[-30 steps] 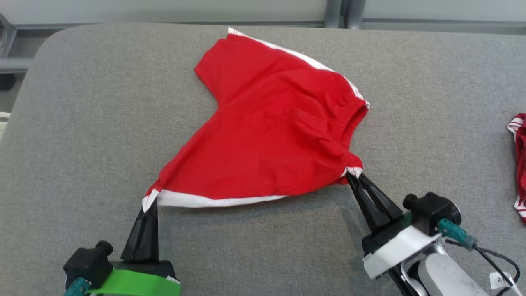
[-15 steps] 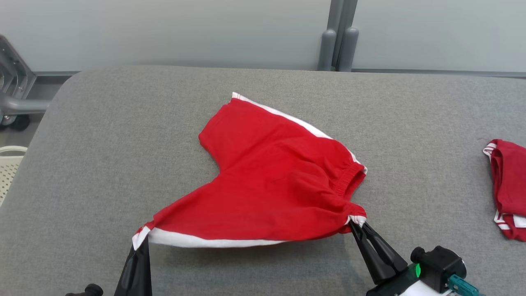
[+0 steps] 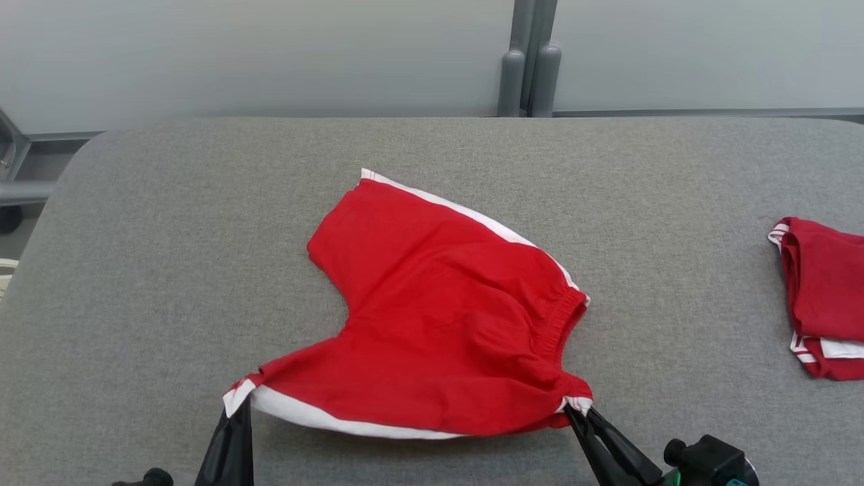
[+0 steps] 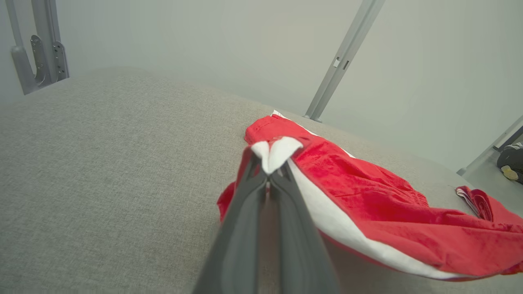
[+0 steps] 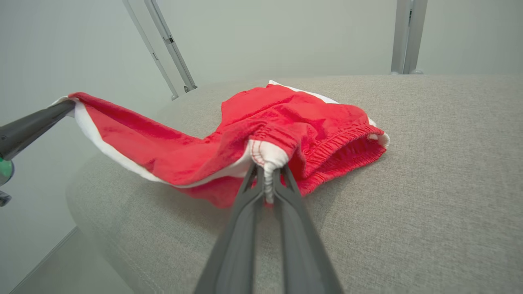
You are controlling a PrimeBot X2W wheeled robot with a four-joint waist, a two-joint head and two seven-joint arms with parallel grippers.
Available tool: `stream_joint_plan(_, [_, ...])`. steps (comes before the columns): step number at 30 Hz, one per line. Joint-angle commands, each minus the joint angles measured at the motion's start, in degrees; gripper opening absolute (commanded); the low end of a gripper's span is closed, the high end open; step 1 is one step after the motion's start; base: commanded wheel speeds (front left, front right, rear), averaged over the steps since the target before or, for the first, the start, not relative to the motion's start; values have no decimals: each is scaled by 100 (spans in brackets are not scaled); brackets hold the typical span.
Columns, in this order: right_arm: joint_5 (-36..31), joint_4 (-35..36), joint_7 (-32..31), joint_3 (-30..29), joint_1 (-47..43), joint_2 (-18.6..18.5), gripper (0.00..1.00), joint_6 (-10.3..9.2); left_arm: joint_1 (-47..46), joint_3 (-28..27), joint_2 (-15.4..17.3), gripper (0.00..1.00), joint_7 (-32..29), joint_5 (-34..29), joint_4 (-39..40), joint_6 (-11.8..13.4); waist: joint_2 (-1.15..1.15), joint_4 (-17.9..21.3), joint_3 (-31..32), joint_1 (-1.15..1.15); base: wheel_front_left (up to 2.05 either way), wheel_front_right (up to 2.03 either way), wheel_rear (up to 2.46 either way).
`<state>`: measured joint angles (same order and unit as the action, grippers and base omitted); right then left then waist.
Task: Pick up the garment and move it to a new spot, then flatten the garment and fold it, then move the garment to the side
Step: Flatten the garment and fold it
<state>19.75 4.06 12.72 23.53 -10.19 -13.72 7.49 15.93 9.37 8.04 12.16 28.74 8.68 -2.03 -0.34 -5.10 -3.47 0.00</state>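
Jaws pressed together on both sides, each pinching cloth. The left jaws nip the white hem corner (image 3: 237,399) of one leg, and the right jaws nip the white end of the waistband (image 3: 579,403). Between them the red garment (image 3: 445,317) hangs by its near edge, sagging and just off the grey bench (image 3: 169,223), with a shadow underneath. Beyond the jaws the rest trails on the bench, far leg pointing away from me.

What's new over the last second? My head has tipped up, so the whole picture slid, and that's the camera, not the cloth. But the strip of bare bench beyond the far leg has widened too, and I read that as the garment being drawn back toward me. Neither grip has shifted on its corner.

So the move to a new spot looks under way, with flattening still to come: the body is puckered near the right jaws and the waistband gapes open. Out to the right of the right jaws, well apart, lies another red piece (image 3: 820,290), one to keep clear of.
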Motion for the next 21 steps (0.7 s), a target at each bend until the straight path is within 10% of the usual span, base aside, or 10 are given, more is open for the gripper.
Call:
stream_joint_plan(1, [37, -75, 26, 7, 77, 3, 0, 0, -64, 6, 0, 0, -28, 44, -73, -31, 34, 7, -9, 0, 0, 0, 0])
stream_joint_plan(21, [347, -1684, 106, -151, 1698, 458, 0, 0, -3076, 275, 18, 0, -600, 165, -2425, -254, 34, 285, -442, 0, 0, 0, 0])
